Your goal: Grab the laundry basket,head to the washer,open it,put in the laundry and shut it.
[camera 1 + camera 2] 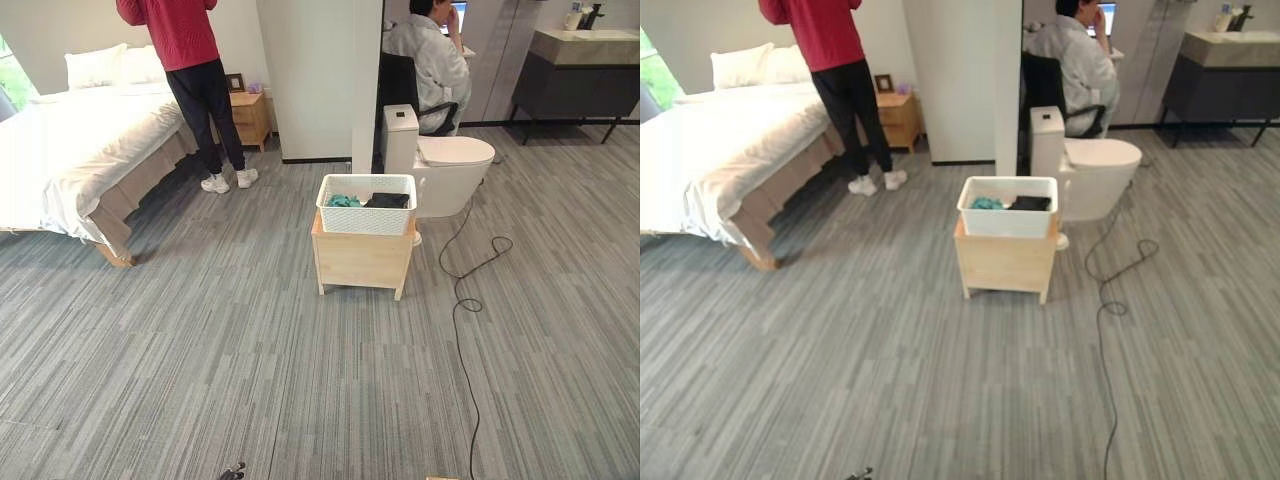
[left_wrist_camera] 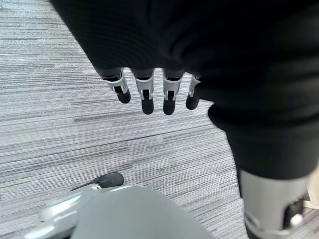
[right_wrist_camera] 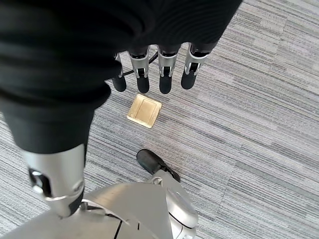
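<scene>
Fingers on the left hand (image 2: pixel 149 94) and the right hand (image 3: pixel 154 74) are hanging loose and straight, holding nothing. Far ahead, the white laundry basket (image 1: pixel 366 205) with clothes (image 1: pixel 345 201) inside is sitting on a small wooden stand (image 1: pixel 362 258) by the toilet (image 1: pixel 445 165).

No readable text anywhere here.
The screen (image 1: pixel 458 14) in front of the seated person and the picture frame (image 1: pixel 235 82) on the bedside table are too small to make anything out, honestly.
</scene>
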Robot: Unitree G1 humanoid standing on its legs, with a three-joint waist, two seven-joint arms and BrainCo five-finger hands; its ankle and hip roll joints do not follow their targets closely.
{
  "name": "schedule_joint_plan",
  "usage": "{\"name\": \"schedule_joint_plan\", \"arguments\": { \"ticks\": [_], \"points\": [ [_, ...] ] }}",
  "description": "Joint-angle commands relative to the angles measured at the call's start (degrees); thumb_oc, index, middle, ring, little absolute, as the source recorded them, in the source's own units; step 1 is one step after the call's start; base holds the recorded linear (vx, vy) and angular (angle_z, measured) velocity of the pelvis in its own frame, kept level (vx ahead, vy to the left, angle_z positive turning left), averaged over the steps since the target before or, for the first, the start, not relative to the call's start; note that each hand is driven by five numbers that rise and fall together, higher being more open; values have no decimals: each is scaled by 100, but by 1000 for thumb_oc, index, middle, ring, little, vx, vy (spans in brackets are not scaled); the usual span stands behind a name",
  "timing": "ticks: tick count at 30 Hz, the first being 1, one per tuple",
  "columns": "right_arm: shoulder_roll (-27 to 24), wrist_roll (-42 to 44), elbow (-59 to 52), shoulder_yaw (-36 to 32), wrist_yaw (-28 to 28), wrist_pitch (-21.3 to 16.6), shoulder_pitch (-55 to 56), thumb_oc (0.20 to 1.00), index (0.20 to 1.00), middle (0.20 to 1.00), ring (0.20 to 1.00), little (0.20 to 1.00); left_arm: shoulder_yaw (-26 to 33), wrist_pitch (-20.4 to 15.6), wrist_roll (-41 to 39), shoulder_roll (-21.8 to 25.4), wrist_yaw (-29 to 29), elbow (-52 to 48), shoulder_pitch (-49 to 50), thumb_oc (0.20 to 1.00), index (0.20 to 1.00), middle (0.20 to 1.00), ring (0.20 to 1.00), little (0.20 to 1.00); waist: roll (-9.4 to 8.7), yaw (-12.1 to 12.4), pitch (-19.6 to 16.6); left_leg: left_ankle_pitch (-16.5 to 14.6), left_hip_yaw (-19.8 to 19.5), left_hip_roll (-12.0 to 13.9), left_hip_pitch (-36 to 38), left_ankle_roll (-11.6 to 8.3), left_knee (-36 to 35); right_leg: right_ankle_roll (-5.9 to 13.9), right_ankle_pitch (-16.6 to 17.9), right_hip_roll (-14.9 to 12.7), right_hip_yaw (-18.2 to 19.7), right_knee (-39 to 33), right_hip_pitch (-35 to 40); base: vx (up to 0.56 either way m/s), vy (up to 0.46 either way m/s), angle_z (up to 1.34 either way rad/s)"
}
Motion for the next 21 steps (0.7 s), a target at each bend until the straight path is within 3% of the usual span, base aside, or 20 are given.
{"name": "schedule_joint_plan", "arguments": {
  "ticks": [1,10,11,12,13,15,17,19,21],
  "points": [
    [107,-21,309,247,-87,-32,-179,1000,1000,1000,1000,1000,19,-134,39,104,81,480,-372,1000,1000,1000,1000,1000,-440,33,-66,75,-240,229,-149,-369,-265,503,147,-660,169,-81,-1,5,-21,-5],
    [32,102,299,134,-117,-53,-236,1000,1000,1000,1000,1000,56,-131,-125,148,113,316,-395,1000,1000,1000,1000,1000,-342,30,62,226,-284,413,-187,-459,-265,379,14,-466,287,-81,-53,7,-86,-1],
    [30,176,313,121,-144,-79,-272,1000,1000,1000,1000,1000,53,-111,-264,185,112,207,-443,1000,1000,1000,1000,1000,-384,45,296,112,-443,515,-590,-552,552,129,-148,-297,370,80,-46,-27,-260,9],
    [31,176,314,121,-144,-80,-274,1000,1000,1000,1000,1000,54,-110,-265,185,112,206,-444,1000,1000,1000,1000,1000,-383,40,292,97,-450,517,-612,-553,581,127,-154,-295,366,90,-56,-21,-344,26],
    [22,255,309,91,-157,-98,-264,1000,1000,1000,1000,1000,44,-81,-305,206,92,174,-448,1000,1000,1000,1000,1000,-410,63,439,208,-576,557,-956,-632,1345,-84,-359,-129,404,309,-32,18,-202,31],
    [-58,334,286,57,-204,-104,-290,1000,1000,1000,1000,1000,3,-63,-406,213,67,36,-448,1000,1000,1000,1000,1000,-390,112,652,747,-820,514,-1541,-647,2422,-216,-438,-13,328,397,36,-1,-204,33],
    [-135,413,189,61,-264,-130,-405,1000,1000,1000,1000,1000,11,-50,-505,185,72,32,-448,1000,1000,1000,1000,1000,-415,122,837,1061,-936,368,-2153,-590,3381,-283,-497,43,219,429,87,46,-146,26],
    [-159,476,163,77,-323,-131,-478,1000,1000,1000,1000,1000,51,-70,-635,197,133,34,-451,1000,1000,1000,1000,1000,-445,153,897,1080,-698,406,-2447,-566,3190,-303,-572,80,127,427,100,155,-65,10],
    [-199,573,112,126,-369,-182,-617,1000,1000,1000,1000,1000,182,-136,-838,252,210,-23,-445,1000,1000,1000,1000,1000,-433,291,877,1044,-562,409,-2695,-581,1919,-219,-695,183,119,354,112,225,25,20]
  ]
}}
